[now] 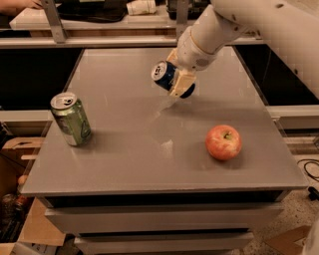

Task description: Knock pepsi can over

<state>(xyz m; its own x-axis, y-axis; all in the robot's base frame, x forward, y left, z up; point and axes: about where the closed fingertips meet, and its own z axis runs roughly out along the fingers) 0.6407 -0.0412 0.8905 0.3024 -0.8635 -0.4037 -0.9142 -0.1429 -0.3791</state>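
Observation:
The pepsi can (164,74), dark blue with a silver top, is held tilted above the grey table (124,149), its top pointing up and left. My gripper (175,81) is shut on it from the right, cream fingers on either side of the can. The white arm reaches in from the upper right. The can hangs over the far middle of the table, clear of the surface.
A green and silver can (71,119) stands upright near the table's left edge. A red apple (224,142) lies at the right front. A shelf with a white cup (141,7) runs behind the table. Cardboard boxes sit on the floor at lower left.

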